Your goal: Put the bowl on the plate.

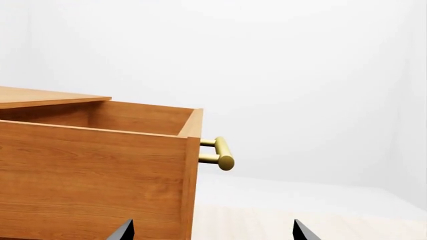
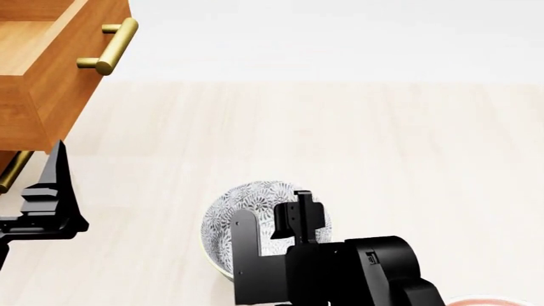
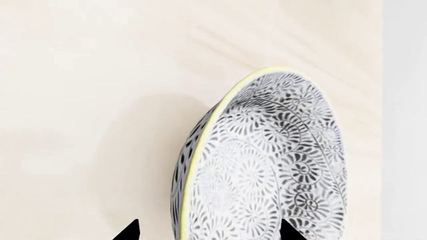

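Observation:
The bowl (image 2: pixel 246 213), white with a dense grey-black leaf pattern and a thin yellow rim, sits on the pale table in front of me. My right gripper (image 2: pixel 299 217) hangs over its right side. In the right wrist view the bowl (image 3: pixel 267 165) is right of centre, and the right gripper (image 3: pixel 210 231) is open, its two dark fingertips wide apart with one outside the wall and one over the inside. Only a thin reddish arc of the plate (image 2: pixel 486 300) shows, at the head view's bottom right corner. My left gripper (image 2: pixel 51 191) is open and holds nothing, beside the drawer.
A wooden cabinet has an open drawer (image 2: pixel 51 57) with a brass bar handle (image 2: pixel 106 48) at the far left. The left wrist view looks along the drawer's side (image 1: pixel 93 170) and handle (image 1: pixel 223 152). A second brass handle (image 2: pixel 13 171) shows below.

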Robot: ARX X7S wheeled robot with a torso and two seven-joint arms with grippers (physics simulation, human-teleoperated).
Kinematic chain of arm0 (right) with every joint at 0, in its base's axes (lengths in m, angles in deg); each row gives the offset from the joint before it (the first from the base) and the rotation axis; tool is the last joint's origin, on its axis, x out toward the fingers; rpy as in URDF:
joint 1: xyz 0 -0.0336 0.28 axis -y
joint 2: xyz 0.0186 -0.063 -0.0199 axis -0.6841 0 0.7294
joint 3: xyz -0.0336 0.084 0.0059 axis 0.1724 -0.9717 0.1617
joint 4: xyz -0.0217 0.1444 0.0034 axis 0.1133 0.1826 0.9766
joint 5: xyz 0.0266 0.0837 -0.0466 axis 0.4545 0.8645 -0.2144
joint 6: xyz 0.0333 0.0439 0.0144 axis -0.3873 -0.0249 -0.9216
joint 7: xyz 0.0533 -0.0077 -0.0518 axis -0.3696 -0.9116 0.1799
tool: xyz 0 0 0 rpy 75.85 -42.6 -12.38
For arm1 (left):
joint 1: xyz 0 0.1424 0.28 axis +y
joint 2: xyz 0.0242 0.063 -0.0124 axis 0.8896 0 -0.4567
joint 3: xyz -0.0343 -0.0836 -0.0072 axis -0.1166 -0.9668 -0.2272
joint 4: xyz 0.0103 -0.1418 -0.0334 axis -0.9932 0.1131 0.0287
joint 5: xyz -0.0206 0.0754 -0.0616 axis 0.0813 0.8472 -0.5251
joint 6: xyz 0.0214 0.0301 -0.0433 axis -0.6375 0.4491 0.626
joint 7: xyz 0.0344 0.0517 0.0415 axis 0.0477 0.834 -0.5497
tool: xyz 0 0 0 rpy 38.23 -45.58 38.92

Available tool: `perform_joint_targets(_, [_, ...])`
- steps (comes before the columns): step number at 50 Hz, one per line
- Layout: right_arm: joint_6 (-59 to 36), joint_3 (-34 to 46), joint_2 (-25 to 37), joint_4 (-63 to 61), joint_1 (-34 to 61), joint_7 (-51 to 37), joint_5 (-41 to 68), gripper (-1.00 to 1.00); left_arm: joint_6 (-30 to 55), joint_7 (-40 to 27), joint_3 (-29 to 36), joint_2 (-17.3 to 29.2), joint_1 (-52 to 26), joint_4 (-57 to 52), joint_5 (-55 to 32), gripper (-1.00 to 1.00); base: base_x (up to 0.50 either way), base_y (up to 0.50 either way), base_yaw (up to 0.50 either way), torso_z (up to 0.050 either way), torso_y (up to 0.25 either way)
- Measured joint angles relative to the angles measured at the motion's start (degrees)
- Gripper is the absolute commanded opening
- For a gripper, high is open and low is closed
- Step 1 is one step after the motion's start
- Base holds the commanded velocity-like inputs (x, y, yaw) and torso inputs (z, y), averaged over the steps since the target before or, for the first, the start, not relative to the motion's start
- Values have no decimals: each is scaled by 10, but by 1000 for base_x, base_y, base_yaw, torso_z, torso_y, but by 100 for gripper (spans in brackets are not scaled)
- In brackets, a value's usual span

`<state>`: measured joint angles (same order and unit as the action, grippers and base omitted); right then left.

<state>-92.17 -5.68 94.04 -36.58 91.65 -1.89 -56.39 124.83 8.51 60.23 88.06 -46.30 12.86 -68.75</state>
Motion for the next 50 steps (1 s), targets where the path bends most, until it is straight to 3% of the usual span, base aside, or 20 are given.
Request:
perform_joint_targets(4, [6, 3, -1, 16, -1, -11, 1, 100, 1, -2, 2, 1, -1, 0, -1, 100, 0, 0, 0, 0, 0])
perform_joint_targets(5, [7, 4, -2, 20, -1, -13, 1, -100, 1, -2, 2, 1, -1, -1, -1, 100, 0, 0, 0, 0, 0])
perform_joint_targets(26, [-1, 16, 15, 4, -11, -17, -12, -100, 0, -9, 0, 7, -1, -3, -9, 100, 0, 0, 0, 0, 0])
perform_joint_targets(50, [-159, -51, 103, -301, 8, 150, -78, -100, 11, -20, -5, 12, 9, -30, -29, 100, 0, 0, 0, 0, 0])
